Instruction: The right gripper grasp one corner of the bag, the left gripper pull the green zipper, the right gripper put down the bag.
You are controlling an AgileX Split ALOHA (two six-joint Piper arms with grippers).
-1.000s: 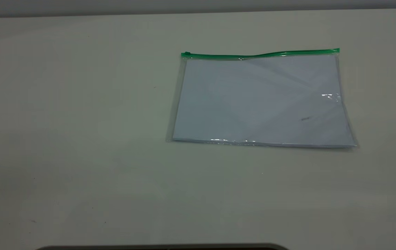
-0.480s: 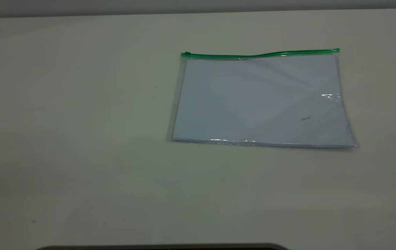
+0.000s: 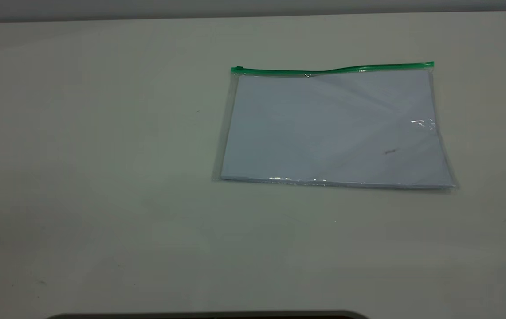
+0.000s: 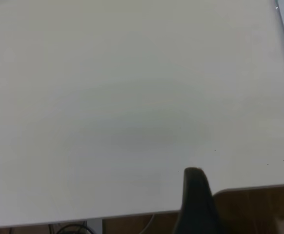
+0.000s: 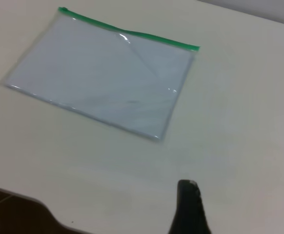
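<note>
From my station, the right gripper [image 5: 190, 204] showed only as 1 black tapering tip at the edge of its wrist view, hanging above bare tabletop near the table's edge. I could not tell how far its jaws stood apart, since only that 1 dark finger was in sight, and nothing lay against it. The left gripper [image 4: 196, 195] gave me the same trouble: a single blunt matte-black wedge over the pale table [image 3: 102, 177] close to its rim, with brown flooring beyond, its opening impossible to judge and nothing in its hold. Neither arm appeared in the exterior view.

Moving outward from the right gripper, the bag [image 5: 103, 78], a clear glossy rectangular plastic pouch with white paper inside, lay flat on the table well apart from the tip. In the exterior view the bag [image 3: 335, 128] sat right of the table's middle, square to the far edge. The green zipper [image 3: 332, 69], a thin bright green plastic strip, ran along the pouch's far long edge, bowing slightly near its middle. A small green lump at the strip's left end was probably the slider tab, though I could not be sure. In the left wrist view only a sliver of the pouch's edge showed at the frame's corner.
</note>
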